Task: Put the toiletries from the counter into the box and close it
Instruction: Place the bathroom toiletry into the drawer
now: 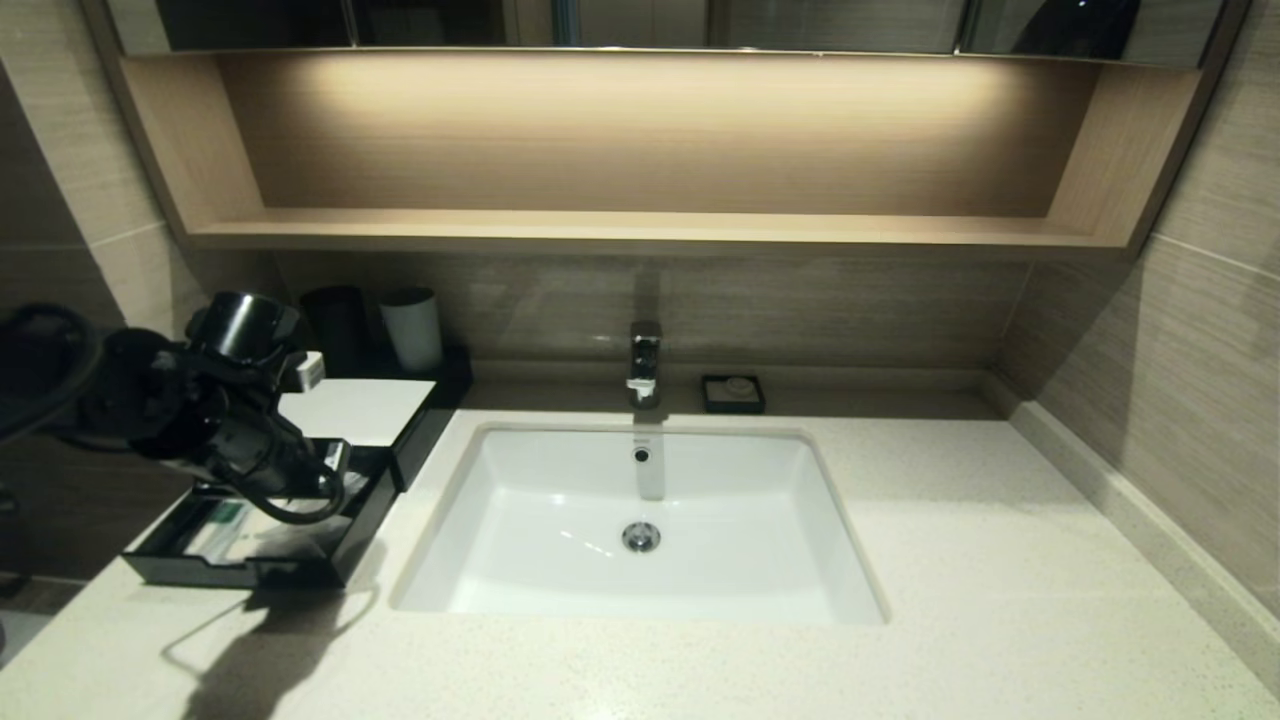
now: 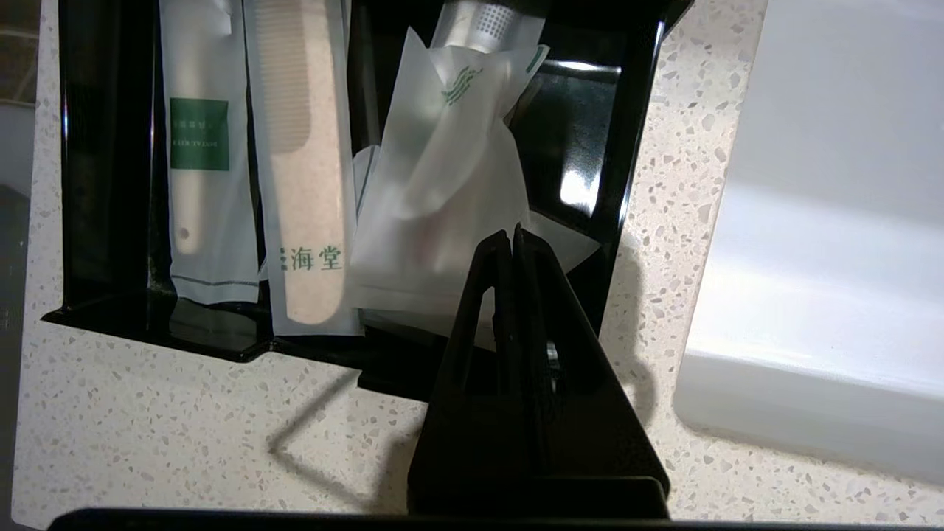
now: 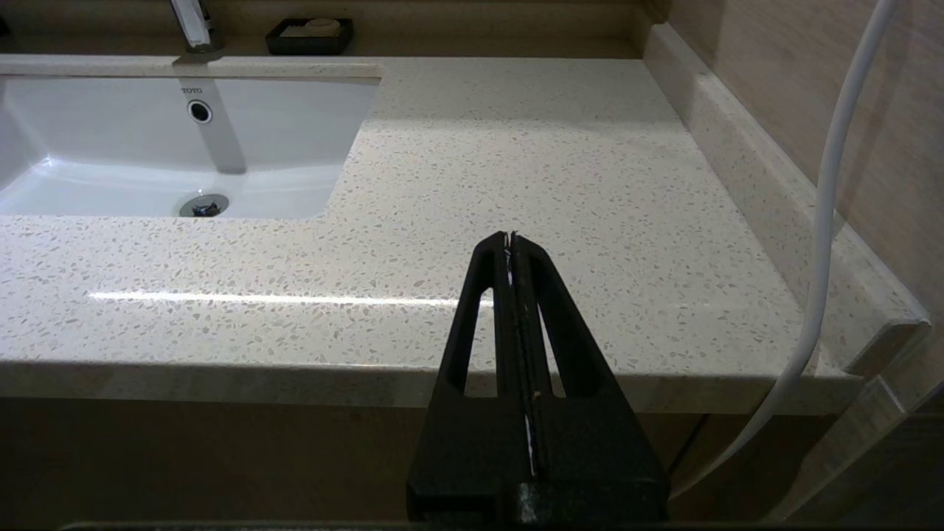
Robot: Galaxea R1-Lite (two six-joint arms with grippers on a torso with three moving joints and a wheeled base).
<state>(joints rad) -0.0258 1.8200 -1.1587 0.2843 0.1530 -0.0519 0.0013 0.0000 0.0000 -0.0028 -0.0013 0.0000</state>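
With all three toiletries already lying in the pulled-out drawer tray (image 2: 627, 147) of the black box (image 1: 360, 410), the left gripper (image 2: 512, 234) hung with its fingers pressed together and empty just over the tray's near edge at the far left of the counter (image 1: 900, 600). Inside lay the toothbrush packet with a green label (image 2: 199, 147), the comb sleeve (image 2: 306, 184) beside it, and a crumpled whitish sachet (image 2: 442, 206) nearest the sink (image 1: 640, 520). No wrapped item showed on the stone, so the packing looked done and only pushing the tray shut appeared to remain. Behind the box stood a black cup (image 1: 335, 325) and a white cup (image 1: 412, 328); a faucet (image 1: 645, 360) and a small black soap dish (image 1: 733, 393) sat along the far edge. Nothing blocked the tray's path. The right gripper (image 3: 510, 236), closed and idle, was parked off the counter's near right edge.
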